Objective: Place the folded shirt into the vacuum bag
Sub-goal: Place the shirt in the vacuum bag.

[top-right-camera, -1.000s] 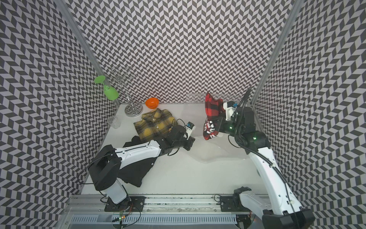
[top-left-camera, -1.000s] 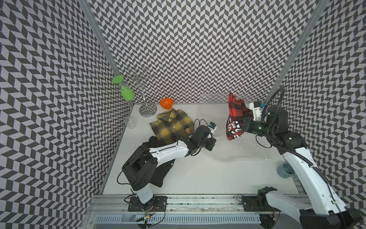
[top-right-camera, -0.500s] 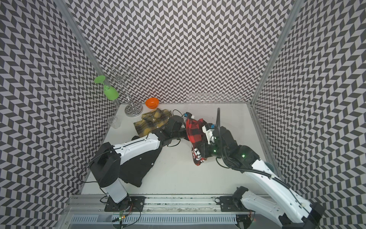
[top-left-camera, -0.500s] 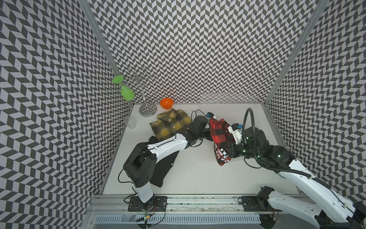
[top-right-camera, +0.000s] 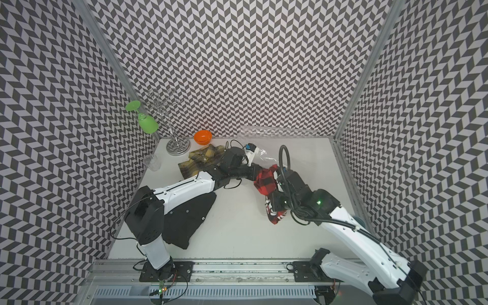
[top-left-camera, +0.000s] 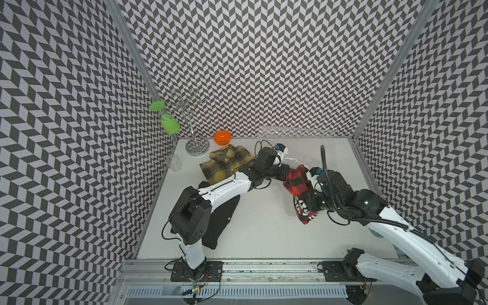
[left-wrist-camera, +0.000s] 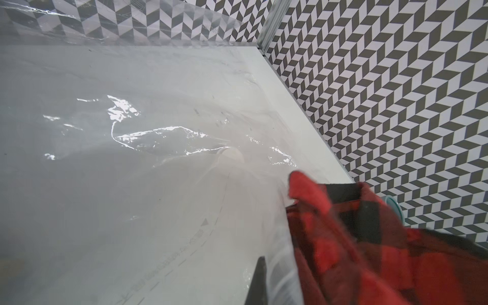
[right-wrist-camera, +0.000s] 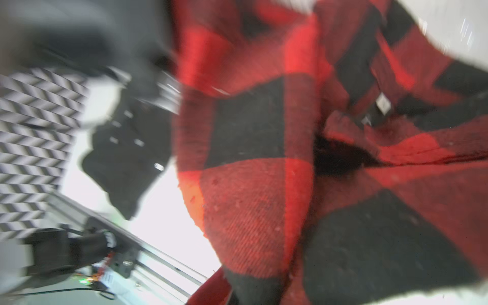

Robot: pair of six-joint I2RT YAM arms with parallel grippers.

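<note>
Above the bench [top-left-camera: 264, 232], mid-right: red plaid shirt [top-left-camera: 297, 181] bunched at the edge of the vacuum bag [left-wrist-camera: 132, 158].

The right claw [top-left-camera: 303, 202] is clamped on the shirt, whose cloth fills the right wrist view. The left claw [top-left-camera: 283, 170] is closed on the bag's clear film, just beside the shirt. In the left wrist view the film spreads hazy and wrinkled toward the back wall, round white valve [left-wrist-camera: 232, 155] showing through it. In both top views only a few glints show the bag. A yellow plaid shirt [top-left-camera: 227, 163] and a black garment [top-left-camera: 219, 224] lie under the left arm.
</note>
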